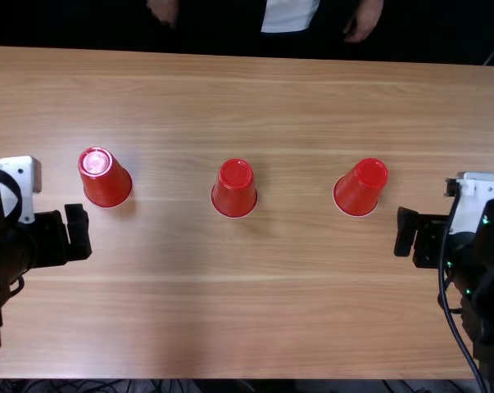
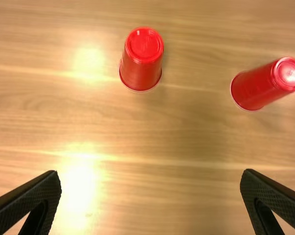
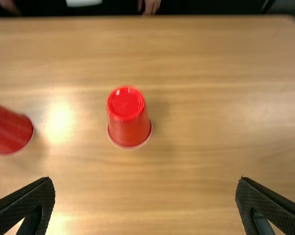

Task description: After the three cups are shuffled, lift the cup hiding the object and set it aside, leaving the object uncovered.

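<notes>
Standing upside down in a row across the surface's (image 1: 247,98) middle are the left cup (image 1: 105,178), middle cup (image 1: 234,188) and right cup (image 1: 360,187), well apart. The left pincer (image 1: 81,232) by the left edge and the right pincer (image 1: 405,232) by the right edge gape wide, both empty

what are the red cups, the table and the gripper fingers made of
Red cups: likely thin plastic, glossy; their upturned bases catch bright glints. Table: wood or wood-look laminate, smooth with a slight sheen; grain streaks and lamp reflections show. Fingers of the left gripper: black, matte, cross-hatched texture; rubber or moulded plastic, cannot tell which.
</notes>
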You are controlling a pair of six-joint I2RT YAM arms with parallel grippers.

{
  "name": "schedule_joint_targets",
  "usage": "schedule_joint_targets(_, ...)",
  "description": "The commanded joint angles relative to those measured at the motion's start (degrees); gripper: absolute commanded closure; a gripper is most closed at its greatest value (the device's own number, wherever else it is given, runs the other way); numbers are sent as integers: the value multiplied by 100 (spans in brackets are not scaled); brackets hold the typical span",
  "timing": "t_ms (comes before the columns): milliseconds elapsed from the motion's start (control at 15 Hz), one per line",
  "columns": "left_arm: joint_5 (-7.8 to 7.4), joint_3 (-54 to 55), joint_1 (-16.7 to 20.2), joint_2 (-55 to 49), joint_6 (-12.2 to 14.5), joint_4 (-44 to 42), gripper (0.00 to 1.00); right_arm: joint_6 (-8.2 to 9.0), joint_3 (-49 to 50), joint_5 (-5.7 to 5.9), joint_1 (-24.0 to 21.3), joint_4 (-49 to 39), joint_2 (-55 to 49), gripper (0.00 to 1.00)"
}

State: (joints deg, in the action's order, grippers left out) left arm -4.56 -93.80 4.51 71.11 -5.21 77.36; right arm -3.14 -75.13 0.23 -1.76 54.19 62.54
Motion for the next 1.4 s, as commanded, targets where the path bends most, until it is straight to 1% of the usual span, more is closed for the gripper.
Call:
schedule_joint_targets(0,13,-209,-135,193,26,68,0,-24,-256,-255,167,145,302,0)
schedule_joint_targets(133,13,-209,-205,386,26,100,0,-13,-309,-276,194,208,707,0)
schedule_joint_targets(467,13,-288,-196,1115,26,427,0,-13,-661,-287,185,187,1498,0)
schedule_joint_targets(733,13,-279,-205,1335,26,364,0,-34,-977,-276,185,103,2262,0)
schedule_joint_targets(933,2,-262,-205,1335,26,353,0,-3,-1302,-276,167,92,3001,0)
schedule_joint_targets(1000,2,-262,-205,1326,26,353,0,8,-1372,-297,167,61,3203,0)
schedule_joint_targets(1133,2,-244,-205,1309,26,353,0,18,-1390,-297,167,-298,3589,0)
schedule_joint_targets(1333,2,-235,-205,1300,26,343,0,-3,-1390,-297,167,-889,3906,0)
